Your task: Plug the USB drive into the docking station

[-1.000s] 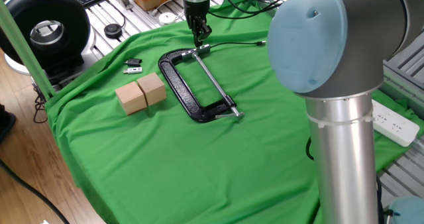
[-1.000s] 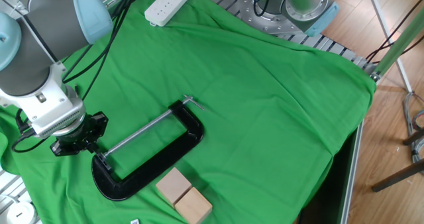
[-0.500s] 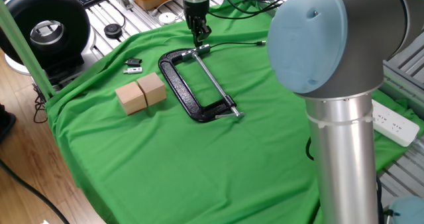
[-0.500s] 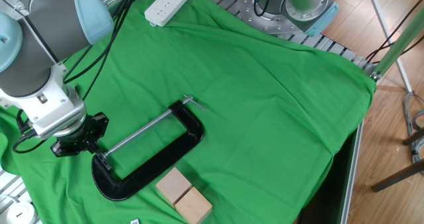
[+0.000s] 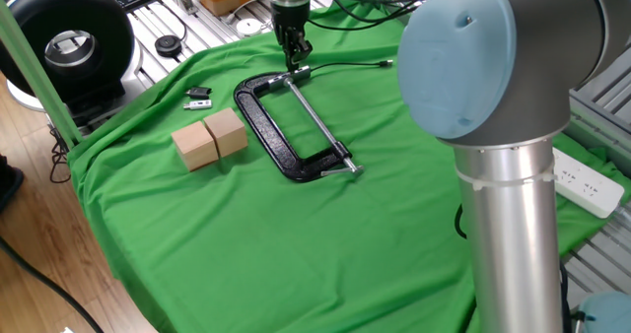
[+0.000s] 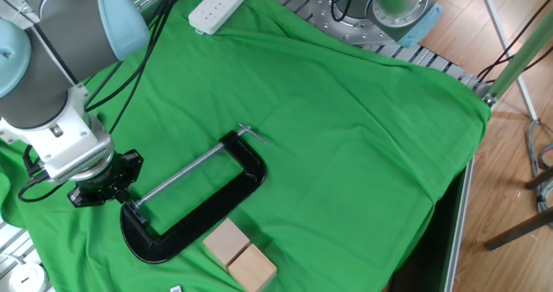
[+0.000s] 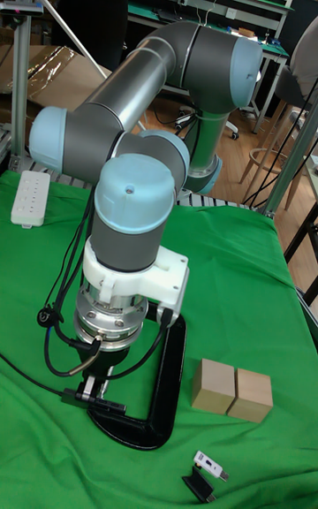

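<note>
gripper sits low at the far end of the clamp, right over the usb hub lying on it. can't tell if the jaws are gripping. pickup, carry and plug-in all left; no dock identifiable.

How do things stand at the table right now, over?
Gripper low, jaw state unclear. USB hub on the end of the C-clamp beneath it.

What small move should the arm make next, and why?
Probably ease straight down and close on the slim dark USB hub: the two-finger gripper is directly at it, over the end of the black metal C-clamp. Whether the fingers touch it cannot be told.
</note>
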Available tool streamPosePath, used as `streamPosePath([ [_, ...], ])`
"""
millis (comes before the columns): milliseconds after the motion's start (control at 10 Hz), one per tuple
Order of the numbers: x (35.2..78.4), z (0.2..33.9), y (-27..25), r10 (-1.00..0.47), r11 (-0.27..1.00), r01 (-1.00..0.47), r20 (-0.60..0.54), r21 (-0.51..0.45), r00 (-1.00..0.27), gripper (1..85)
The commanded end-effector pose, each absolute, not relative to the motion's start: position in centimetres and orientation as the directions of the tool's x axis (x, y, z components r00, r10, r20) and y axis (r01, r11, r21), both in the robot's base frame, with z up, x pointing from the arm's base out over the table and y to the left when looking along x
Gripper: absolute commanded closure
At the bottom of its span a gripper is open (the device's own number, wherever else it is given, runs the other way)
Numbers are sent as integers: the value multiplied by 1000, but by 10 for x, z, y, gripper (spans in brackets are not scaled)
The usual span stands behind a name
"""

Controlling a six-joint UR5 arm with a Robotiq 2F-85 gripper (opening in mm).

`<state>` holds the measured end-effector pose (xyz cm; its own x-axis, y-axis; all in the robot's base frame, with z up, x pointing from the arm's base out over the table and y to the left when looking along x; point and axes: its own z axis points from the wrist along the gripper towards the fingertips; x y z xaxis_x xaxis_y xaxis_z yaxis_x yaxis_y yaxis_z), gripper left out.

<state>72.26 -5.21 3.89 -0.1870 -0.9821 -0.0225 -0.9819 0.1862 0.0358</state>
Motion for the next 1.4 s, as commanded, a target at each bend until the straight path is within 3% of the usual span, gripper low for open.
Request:
streamPosePath([
  [0,725,38,-53,-981,191,-981,-29,27,-191,840],
  [1300,729,36,-58,-979,202,-979,-13,11,-202,840],
])
